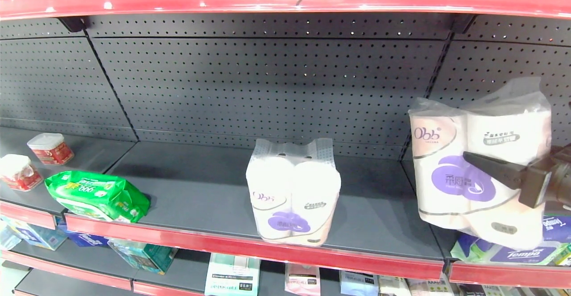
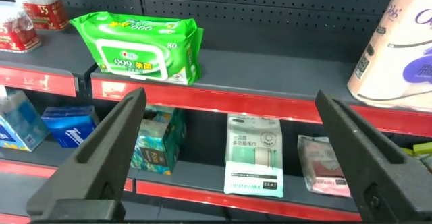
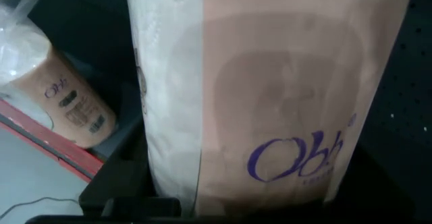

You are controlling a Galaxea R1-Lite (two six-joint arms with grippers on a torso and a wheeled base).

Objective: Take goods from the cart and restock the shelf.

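A four-roll toilet paper pack (image 1: 292, 193) in clear wrap stands upright near the front edge of the grey shelf board (image 1: 200, 184), in its middle. My right gripper (image 1: 479, 164) is shut on a second, same-looking toilet paper pack (image 1: 482, 153), which hangs in the air at the right, over blue tissue packs (image 1: 517, 253). In the right wrist view this held pack (image 3: 270, 82) sits between the dark fingers (image 3: 128, 190), with the standing pack (image 3: 64, 96) beyond. My left gripper (image 2: 229, 156) is open and holds nothing, in front of the lower shelves.
A green wet-wipes pack (image 1: 96, 195) lies at the shelf's front left, and two red-and-white tubs (image 1: 50, 148) stand further left. Red price rails (image 1: 250, 244) edge each shelf. Boxed and bagged goods (image 2: 255, 155) fill the lower shelves. Bare board lies either side of the standing pack.
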